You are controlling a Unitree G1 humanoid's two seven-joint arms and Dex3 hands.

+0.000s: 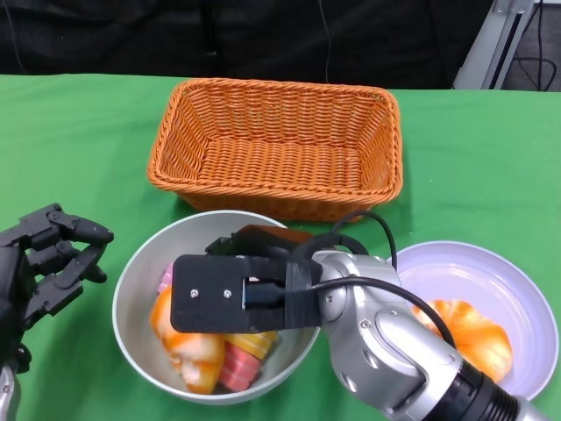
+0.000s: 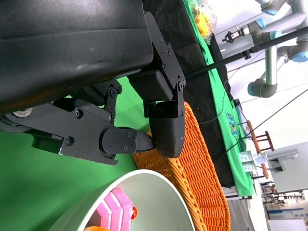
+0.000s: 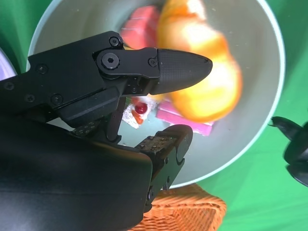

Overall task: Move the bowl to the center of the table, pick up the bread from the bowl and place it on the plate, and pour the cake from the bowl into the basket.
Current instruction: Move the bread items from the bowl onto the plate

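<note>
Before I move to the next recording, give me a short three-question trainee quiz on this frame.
1. True or false: the basket already holds cake.
2. Which robot hand reaches over the bowl? A) left B) right C) neither
3. What lies on the plate?

Key
1. False; the basket is empty.
2. B; the right robot hand hangs over the bowl, holding nothing, while the left robot hand waits beside it.
3. One orange bread; more bread and pink cake are in the bowl.

basket [image 1: 276, 145] behind bowl [image 1: 140, 272]
</note>
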